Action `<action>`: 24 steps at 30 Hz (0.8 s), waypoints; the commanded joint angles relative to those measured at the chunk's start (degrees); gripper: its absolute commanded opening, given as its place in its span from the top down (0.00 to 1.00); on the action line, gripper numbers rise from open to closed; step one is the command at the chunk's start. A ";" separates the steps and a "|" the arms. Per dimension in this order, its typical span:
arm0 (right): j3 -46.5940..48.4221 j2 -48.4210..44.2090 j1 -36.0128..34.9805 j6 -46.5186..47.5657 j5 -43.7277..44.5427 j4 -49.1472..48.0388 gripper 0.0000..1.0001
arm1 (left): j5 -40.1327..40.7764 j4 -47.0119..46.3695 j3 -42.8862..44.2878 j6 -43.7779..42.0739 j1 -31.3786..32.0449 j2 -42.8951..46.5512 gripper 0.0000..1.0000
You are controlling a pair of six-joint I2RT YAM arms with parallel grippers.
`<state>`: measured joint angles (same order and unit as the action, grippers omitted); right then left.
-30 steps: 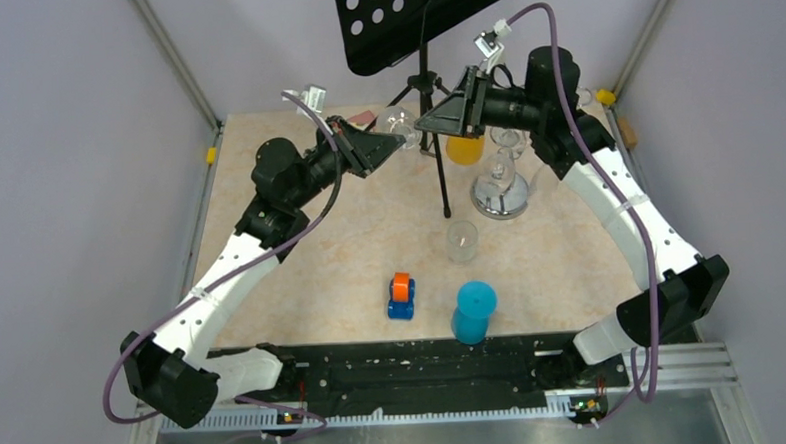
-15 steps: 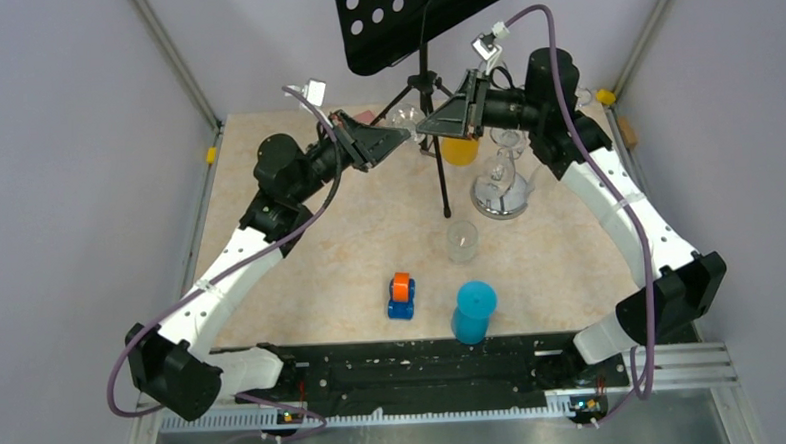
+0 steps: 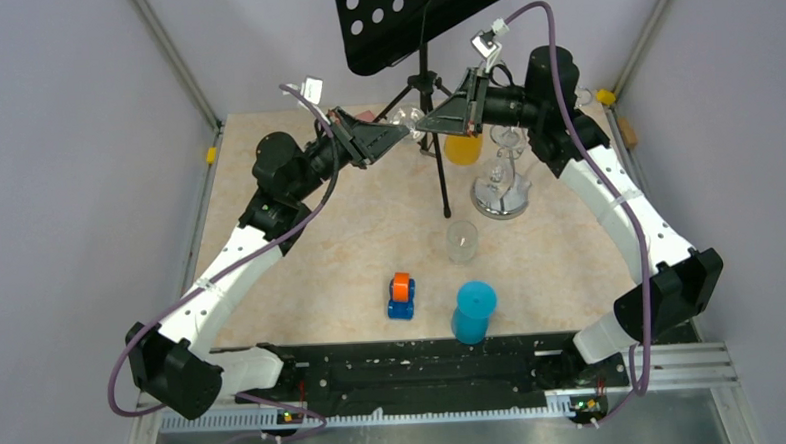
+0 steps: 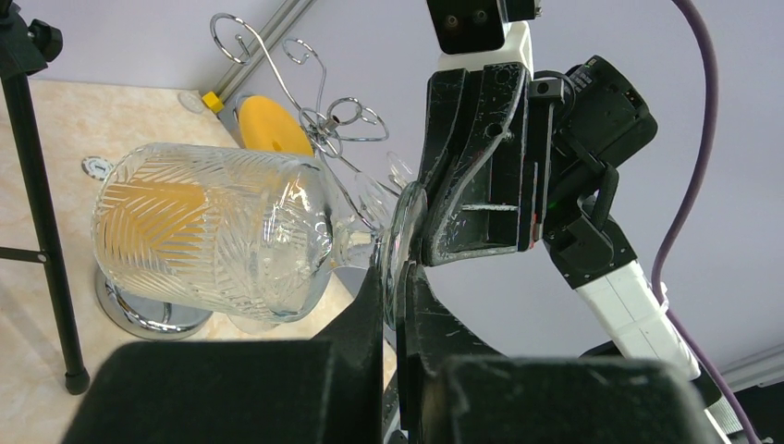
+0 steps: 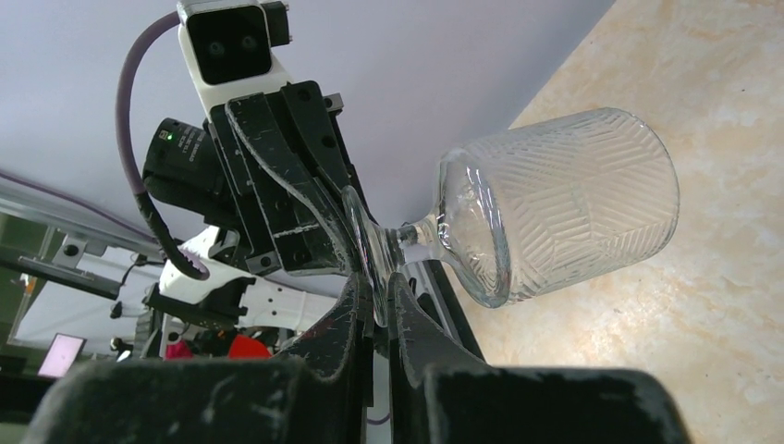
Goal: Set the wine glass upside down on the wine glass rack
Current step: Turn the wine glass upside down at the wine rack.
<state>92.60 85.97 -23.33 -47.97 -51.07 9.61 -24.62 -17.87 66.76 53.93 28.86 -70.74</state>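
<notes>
The wine glass [image 3: 405,122] is clear cut glass and lies level in the air at the back of the table. Its bowl [image 4: 213,231] points away from both grippers. My left gripper [image 3: 401,135] and my right gripper [image 3: 423,129] meet tip to tip at its round foot. In the left wrist view the foot stands between my left gripper's fingers [image 4: 396,268], with the right gripper's fingers on the same disc from above. The right wrist view shows the foot between my right gripper's fingers [image 5: 374,287] and the bowl [image 5: 564,203] to the right. The chrome wine glass rack [image 3: 501,192] stands right of the glass; its hooks [image 4: 314,120] show behind the bowl.
A black music stand [image 3: 425,20] on a tripod pole [image 3: 439,170] stands between the grippers and the rack. An orange object [image 3: 463,149] sits right of the pole. A small clear tumbler [image 3: 462,241], a blue cup [image 3: 473,312] and a blue and orange toy [image 3: 401,295] stand nearer the front.
My left arm has barely moved the wine glass, and the right gripper's fingers have closed on its foot. The right arm has hardly moved.
</notes>
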 commanded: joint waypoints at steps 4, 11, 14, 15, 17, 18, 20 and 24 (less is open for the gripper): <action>3.61 -0.10 -0.31 0.52 -0.46 0.82 1.00 | -1.71 -5.00 2.74 -1.97 0.42 0.97 0.84; 4.68 -0.63 -0.33 2.48 0.86 2.60 1.00 | -2.32 -3.70 1.10 -0.89 0.45 2.18 0.50; 4.94 -0.59 -0.31 2.85 0.89 2.96 1.00 | -1.20 -1.63 0.39 -1.42 0.45 3.40 0.27; 5.07 -0.52 -0.32 2.96 0.76 3.15 1.00 | -0.45 -0.68 0.26 -1.66 0.48 4.06 0.20; 5.72 -0.35 -0.34 3.04 0.34 3.63 1.00 | 0.58 0.11 -0.15 -2.51 0.47 5.01 0.14; 5.94 -0.29 -0.38 3.15 0.20 3.81 1.00 | 0.90 0.05 -0.53 -3.12 0.49 5.44 0.13; 6.01 -0.36 -0.37 3.38 0.31 3.88 1.00 | 1.53 0.11 -0.83 -4.25 0.47 6.01 0.11; 6.12 -0.29 -0.33 3.27 0.43 3.01 1.00 | 1.77 0.99 -0.79 -5.99 0.48 6.57 0.09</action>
<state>94.63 86.46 -23.46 -45.36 -50.24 17.12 -23.86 -16.23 66.22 50.74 29.15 -65.76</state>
